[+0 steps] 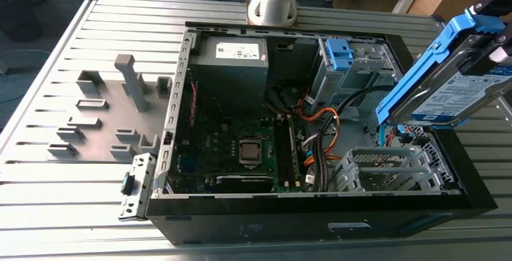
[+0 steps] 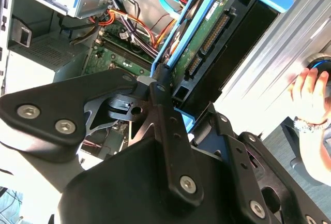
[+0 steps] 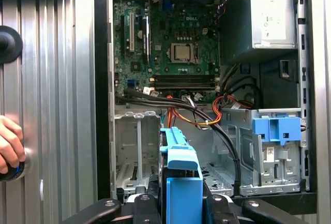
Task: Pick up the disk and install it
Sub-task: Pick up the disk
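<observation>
The disk point(image 1: 456, 87), a silver drive with a white-and-blue label and blue side rails, hangs tilted above the open computer case point(image 1: 320, 204) at the exterior view's right. My gripper point(image 3: 181, 199) is shut on it. In the second wrist view the black fingers point(image 2: 161, 92) clamp the blue-railed end of the disk point(image 2: 207, 38), whose green circuit board faces the camera. In the first wrist view the disk point(image 3: 178, 157) is seen edge-on, held over the case near the empty metal drive cage point(image 3: 137, 146).
Inside the case are the motherboard point(image 1: 248, 147), a grey power-supply box point(image 1: 232, 63), orange and black cables point(image 1: 320, 123) and a bare blue bracket point(image 1: 340, 54) in the upper bay. Grey fixtures point(image 1: 132, 81) stand on the slatted table. A person's hand point(image 3: 8, 144) rests beside the case.
</observation>
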`<action>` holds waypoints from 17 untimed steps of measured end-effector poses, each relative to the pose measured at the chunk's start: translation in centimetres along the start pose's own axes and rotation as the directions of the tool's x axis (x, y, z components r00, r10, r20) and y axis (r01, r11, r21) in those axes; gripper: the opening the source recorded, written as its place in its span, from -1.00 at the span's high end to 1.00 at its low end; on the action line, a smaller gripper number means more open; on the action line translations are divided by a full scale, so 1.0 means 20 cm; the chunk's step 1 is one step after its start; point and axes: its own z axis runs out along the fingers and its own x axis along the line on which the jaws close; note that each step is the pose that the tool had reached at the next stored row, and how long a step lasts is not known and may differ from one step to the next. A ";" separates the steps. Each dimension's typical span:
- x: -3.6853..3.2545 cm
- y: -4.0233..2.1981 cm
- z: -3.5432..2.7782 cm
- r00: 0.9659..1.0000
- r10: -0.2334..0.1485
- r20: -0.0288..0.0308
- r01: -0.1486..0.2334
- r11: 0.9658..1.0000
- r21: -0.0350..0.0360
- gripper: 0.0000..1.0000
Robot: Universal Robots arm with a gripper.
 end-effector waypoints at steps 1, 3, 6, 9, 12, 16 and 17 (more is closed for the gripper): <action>0.000 -0.002 0.000 1.000 0.000 0.000 0.000 1.000 0.000 0.27; 0.000 -0.005 0.000 1.000 0.000 0.000 0.000 1.000 0.000 0.27; 0.000 -0.011 0.000 1.000 0.000 0.000 0.000 1.000 0.000 0.27; 0.001 -0.017 -0.001 1.000 0.000 0.000 0.000 1.000 0.000 0.27; 0.001 -0.024 0.000 1.000 0.000 0.000 0.000 1.000 0.000 0.27; 0.016 -0.026 -0.002 1.000 0.000 0.000 0.000 1.000 0.000 0.27; 0.022 -0.026 -0.002 1.000 0.000 0.000 0.000 1.000 0.000 0.27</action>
